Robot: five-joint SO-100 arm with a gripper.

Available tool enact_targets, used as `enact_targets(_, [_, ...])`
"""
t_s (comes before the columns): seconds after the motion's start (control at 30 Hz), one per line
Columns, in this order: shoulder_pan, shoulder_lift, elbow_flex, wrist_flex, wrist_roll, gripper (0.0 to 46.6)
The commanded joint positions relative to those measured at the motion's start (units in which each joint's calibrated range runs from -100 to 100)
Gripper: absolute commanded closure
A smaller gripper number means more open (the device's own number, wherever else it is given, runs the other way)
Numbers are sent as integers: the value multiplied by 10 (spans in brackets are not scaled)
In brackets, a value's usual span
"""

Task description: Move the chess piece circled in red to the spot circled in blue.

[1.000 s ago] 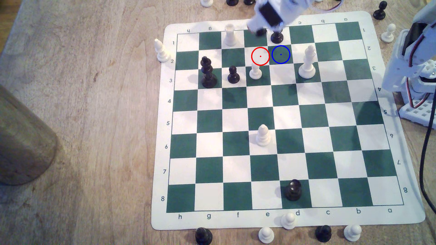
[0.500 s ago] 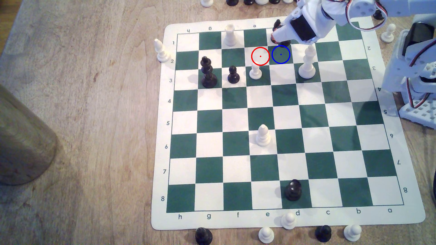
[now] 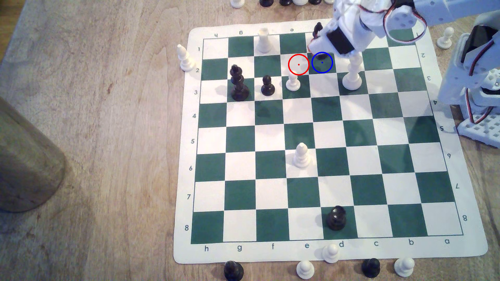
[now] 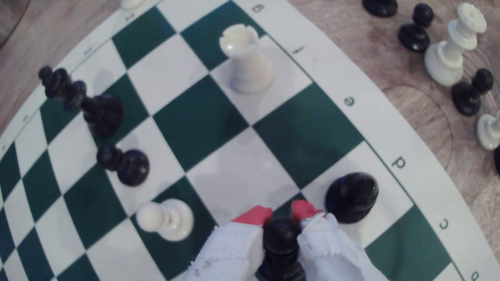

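Chess piece (image 4: pixel 281 237) being held clamped in gripper (image 4: pixel 282 213) over the spot (image 3: pixel 322 67); lowering, then release judged next.

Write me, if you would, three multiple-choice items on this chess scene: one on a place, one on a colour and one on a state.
1. Where does the white rook stand?
A. In the board row marked 1.
B. In the row marked 8.
C. Off the mat, on the wood.

2. What colour are the tool's fingertips?
A. Blue.
B. Red.
C. Yellow.

3. What is the tool's state?
A. Open and empty.
B. Shut on a white pawn.
C. Shut on the black pawn.

Answers:
1 A: the exterior view shows it on a white square in the row by the edge mark 1.
2 B: the wrist view shows both tips red.
3 C: the wrist view shows the pawn's head pinched between the fingertips.
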Motion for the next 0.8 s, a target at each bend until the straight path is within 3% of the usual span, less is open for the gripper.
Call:
enact_targets(0.0, [9,7,-6,-25,4,437])
enact_targets(0.77, [-8,58,-10,-63,7,430])
